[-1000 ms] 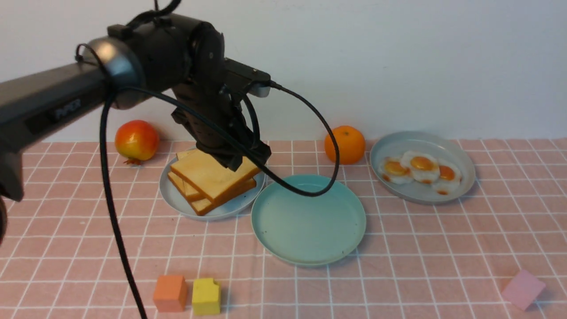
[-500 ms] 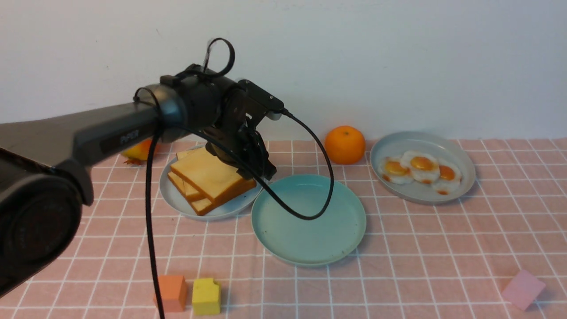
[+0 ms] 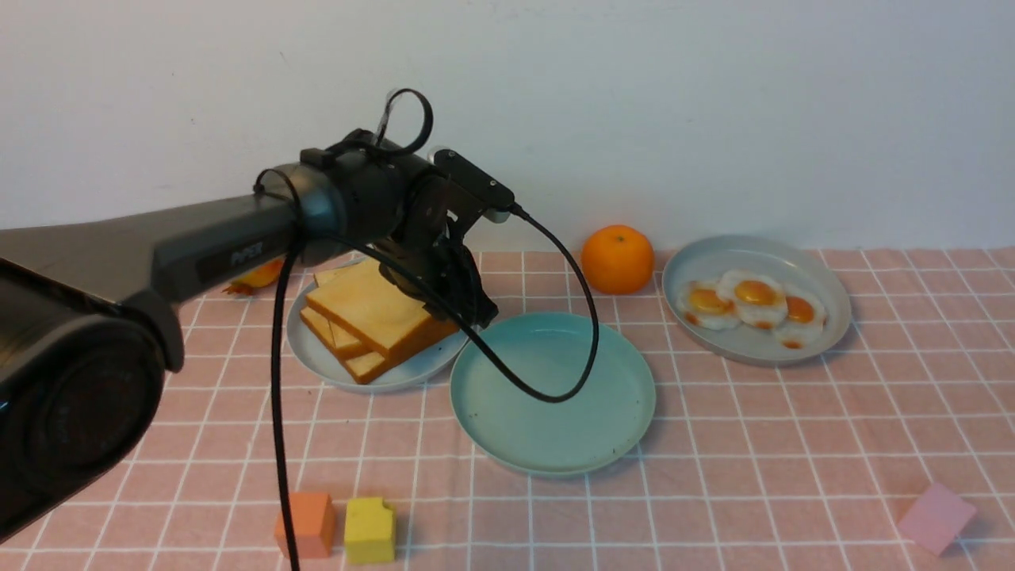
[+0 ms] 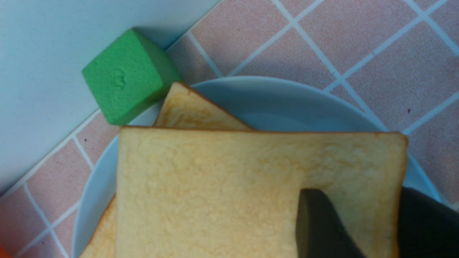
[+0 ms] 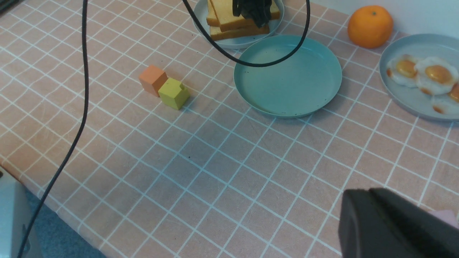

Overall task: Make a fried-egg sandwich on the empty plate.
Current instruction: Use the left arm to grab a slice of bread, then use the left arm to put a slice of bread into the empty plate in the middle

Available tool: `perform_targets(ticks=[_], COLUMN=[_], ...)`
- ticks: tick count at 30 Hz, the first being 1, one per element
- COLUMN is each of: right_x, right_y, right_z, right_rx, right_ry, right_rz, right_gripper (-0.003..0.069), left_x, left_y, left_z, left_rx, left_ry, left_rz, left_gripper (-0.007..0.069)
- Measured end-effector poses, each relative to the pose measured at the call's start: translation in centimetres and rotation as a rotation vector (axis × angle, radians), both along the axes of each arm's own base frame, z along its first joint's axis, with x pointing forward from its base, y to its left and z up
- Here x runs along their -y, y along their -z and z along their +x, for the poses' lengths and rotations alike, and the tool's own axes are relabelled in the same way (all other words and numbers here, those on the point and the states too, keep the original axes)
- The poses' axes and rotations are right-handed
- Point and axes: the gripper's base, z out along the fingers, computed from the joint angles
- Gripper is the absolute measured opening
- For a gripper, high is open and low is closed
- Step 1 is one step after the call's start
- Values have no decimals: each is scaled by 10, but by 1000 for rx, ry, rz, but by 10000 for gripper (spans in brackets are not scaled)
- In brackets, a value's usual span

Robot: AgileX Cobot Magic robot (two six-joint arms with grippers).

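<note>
— Lowered since a second ago, the left pincer [image 3: 474, 311] now sits at the edge of the top toast slice [image 4: 233, 190].
— Gripping it?
— Its fingers [image 4: 319, 225] stand apart astride that edge; pinching or not, I cannot tell. The right pincer [image 5: 394, 225] shows as one dark block: cannot tell either.
— And the mint-green plate [image 3: 547, 396]?
— Bare, just right of the left pincer; fried eggs [image 3: 753, 300] lie well beyond.

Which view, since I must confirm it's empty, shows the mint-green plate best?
The right wrist view: it looks down on the mint-green plate, whole and bare but for specks, a cable crossing its far side. The front view shows it flatter. The left wrist view misses it.
</note>
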Motion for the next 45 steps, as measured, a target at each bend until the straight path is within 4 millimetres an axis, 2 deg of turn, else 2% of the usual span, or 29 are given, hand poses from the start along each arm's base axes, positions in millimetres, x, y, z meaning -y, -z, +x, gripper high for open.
perform_targets(ticks=[7,10,14,16,19,21,22,24,25,27,30,35,45], right_x=[0,-1,-1,-1,-1,-1,0,0,0,1,1,2,2], right_y=[0,0,0,0,0,0,1,1,1,3,4,6,7], right_z=[0,-1,-1,-1,-1,-1,-1,-2,-2,-3,-3,-5,-6], right_rx=[-1,-6,-6,-7,-7,-9,-12,-13,-18,-30,-41,-61,-76], right_ry=[-2,-10,-11,-12,-10,-8,-8,-8,-8,-10,-12,-14,-16], right_rz=[3,14,15,17,13,6,2,1,-4,-14,-24,-40,-52], right_gripper=[70,74,77,80,83,84,84,84,84,84,85,88,97], left_x=[2,2,-2,-7,-2,10,26,39,57,82,108,120,128], left_y=[-2,-5,-21,-52,-85,-101,-106,-105,-100,-87,-65,-44,-21], left_z=[0,0,-5,-13,-31,-47,-62,-71,-83,-98,-107,-103,-95], left_rx=[8,3,1,32,31,13,-11,-27,-47,-79,-85,-60,-35], left_ry=[8,5,-5,-15,-13,30,81,122,175,242,305,319,327], left_rz=[4,12,25,3,-50,-81,-101,-111,-115,-110,-89,-77,-79], left_gripper=[50,46,46,46,46,46,46,46,46,46,46,46,62])
